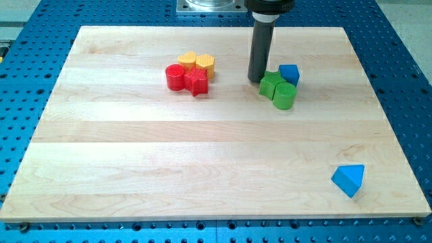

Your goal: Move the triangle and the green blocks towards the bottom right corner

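A blue triangle block (pixel 349 179) lies near the board's bottom right corner. Two green blocks sit at the upper middle right: a green star-shaped block (pixel 271 84) and a green cylinder (pixel 285 96) touching it on its lower right. My tip (pixel 256 80) stands just to the left of the green star-shaped block, very close to or touching it. A small blue block (pixel 289 73) sits right behind the green blocks.
A cluster stands at the upper middle left: a red cylinder (pixel 175 77), a red star-like block (pixel 197 82), and two yellow blocks (pixel 187 61) (pixel 205 65). The wooden board (pixel 202 169) lies on a blue perforated table (pixel 20 67).
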